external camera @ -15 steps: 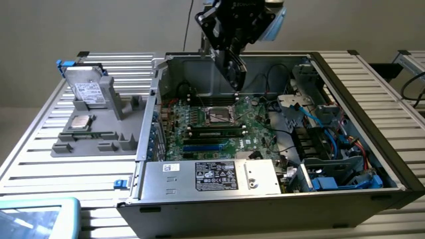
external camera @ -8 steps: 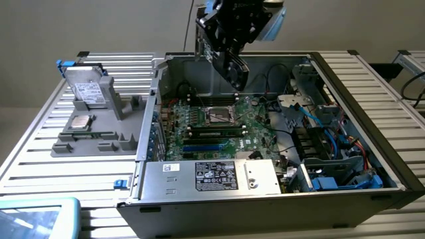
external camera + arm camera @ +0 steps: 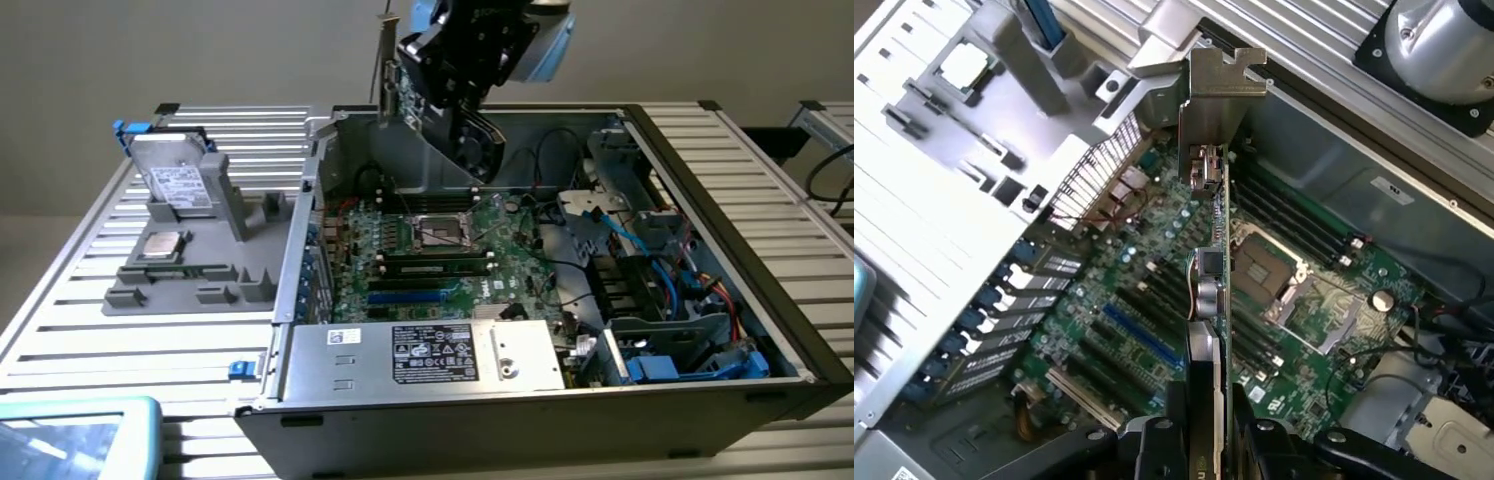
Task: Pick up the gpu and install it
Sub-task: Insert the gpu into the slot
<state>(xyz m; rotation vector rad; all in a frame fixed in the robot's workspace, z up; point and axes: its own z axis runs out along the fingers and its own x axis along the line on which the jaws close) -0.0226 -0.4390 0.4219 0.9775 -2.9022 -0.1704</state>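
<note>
Currently the gripper [image 3: 454, 70] [image 3: 1204, 445] is clamped on the gpu [image 3: 474, 140] [image 3: 1209, 290], one finger on each face of the card. The gpu hangs upright over the open computer case [image 3: 721, 170], above the motherboard [image 3: 441, 250] [image 3: 1154, 300] and clear of it. Its metal bracket [image 3: 1219, 110] faces the slotted wall of the case. On the exterior view's left, a hard drive [image 3: 178, 185] stands in a grey tray [image 3: 200, 275] outside the case.
</note>
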